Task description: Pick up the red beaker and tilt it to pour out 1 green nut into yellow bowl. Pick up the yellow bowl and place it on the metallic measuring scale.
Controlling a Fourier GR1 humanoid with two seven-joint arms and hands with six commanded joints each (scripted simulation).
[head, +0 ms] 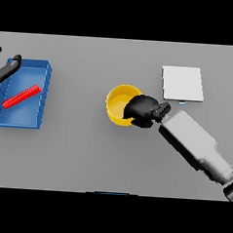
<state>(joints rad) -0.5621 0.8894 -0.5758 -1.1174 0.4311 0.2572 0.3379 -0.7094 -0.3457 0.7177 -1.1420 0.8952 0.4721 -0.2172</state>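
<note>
The right hand (144,110) curls round the yellow bowl's (118,103) right rim at frame centre (hiding that side); the left hand (5,68), fingers relaxed, is cut off at upper left.

A lab bench: grey table (77,155); measuring scale (182,83); blue tray (43,72).

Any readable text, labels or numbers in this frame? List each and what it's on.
None readable.
The flat square metallic measuring scale shows a plain pale top; the small mark at its near edge is too small to read.
The round yellow bowl, under the right hand, the blue rectangular tray, the red rod-shaped object in it and the left hand at the tray's far corner carry no markings.
</note>
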